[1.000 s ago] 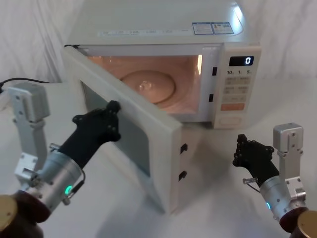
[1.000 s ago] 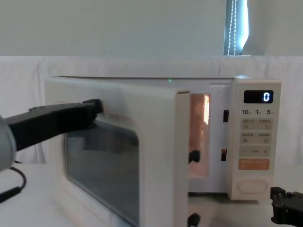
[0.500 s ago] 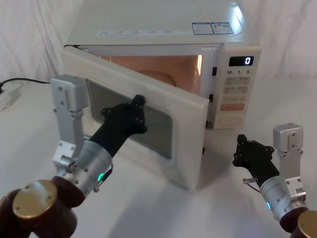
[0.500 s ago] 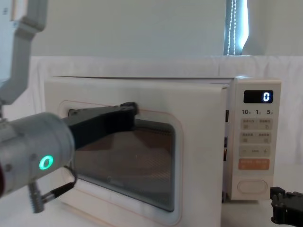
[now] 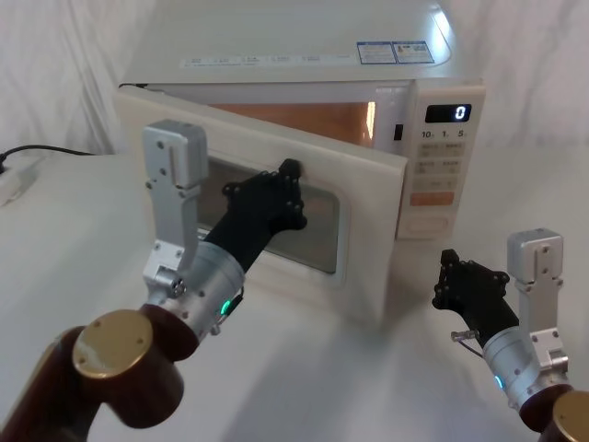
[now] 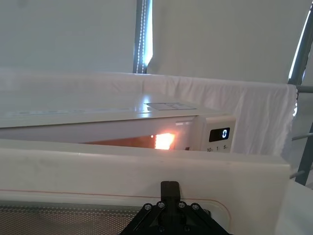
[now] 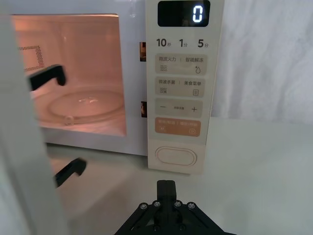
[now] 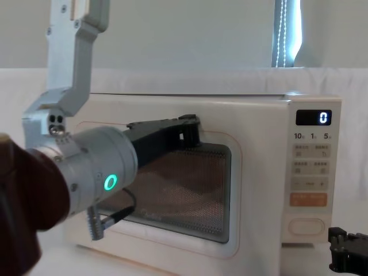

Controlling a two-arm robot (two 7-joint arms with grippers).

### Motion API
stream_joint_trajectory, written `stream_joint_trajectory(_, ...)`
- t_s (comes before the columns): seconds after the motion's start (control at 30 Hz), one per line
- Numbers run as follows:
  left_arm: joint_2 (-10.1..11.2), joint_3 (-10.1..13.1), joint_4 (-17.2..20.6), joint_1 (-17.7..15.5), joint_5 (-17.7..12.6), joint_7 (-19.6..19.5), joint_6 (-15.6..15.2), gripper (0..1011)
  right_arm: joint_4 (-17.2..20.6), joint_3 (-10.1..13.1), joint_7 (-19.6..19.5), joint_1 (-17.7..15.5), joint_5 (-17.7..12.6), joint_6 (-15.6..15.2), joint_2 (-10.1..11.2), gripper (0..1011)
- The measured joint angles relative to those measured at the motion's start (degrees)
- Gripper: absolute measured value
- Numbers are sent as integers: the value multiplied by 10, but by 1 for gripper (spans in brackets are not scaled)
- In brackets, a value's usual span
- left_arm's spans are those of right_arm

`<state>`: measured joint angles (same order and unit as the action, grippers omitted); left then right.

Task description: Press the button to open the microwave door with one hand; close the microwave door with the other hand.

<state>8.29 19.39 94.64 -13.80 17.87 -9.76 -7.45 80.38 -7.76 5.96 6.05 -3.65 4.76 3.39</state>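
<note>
The microwave door [image 5: 368, 230] stands ajar, swung most of the way toward the cabinet, with the lit cavity showing above its top edge. My left gripper [image 5: 290, 189], black and long-fingered, is shut, and its tip presses on the door's white frame, just above the dark window [image 8: 190, 190]. The left wrist view has that tip [image 6: 169, 188] against the door [image 6: 146, 169]. The button [image 5: 426, 224] sits lowest on the control panel, untouched. My right gripper [image 5: 448, 276] hangs shut, low and in front of the panel. In the right wrist view the button [image 7: 176, 156] lies ahead of the right gripper [image 7: 166, 188], with the door's latch edge [image 7: 19, 147] nearby.
The microwave's display [image 5: 448, 113] reads 0 and a glass turntable [image 7: 88, 103] lies inside. A black cable [image 5: 46, 150] and a white power strip [image 5: 14, 180] lie at the far left of the white-clothed table [image 5: 386, 387]. A white curtain hangs behind.
My left arm has pushed the door from wide open to nearly shut, moving rightward with it. The right gripper has stayed where it was.
</note>
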Motion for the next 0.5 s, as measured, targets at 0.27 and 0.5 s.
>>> stream_joint_trajectory(0.27,-8,2,-9,-8,-6,2,-6,0,0,0,0,0,0,0,0,0)
stream_joint_trajectory(0.5,-8,2,-8,-8,-5,1,-6,0,0,0,0,0,0,0,0,0)
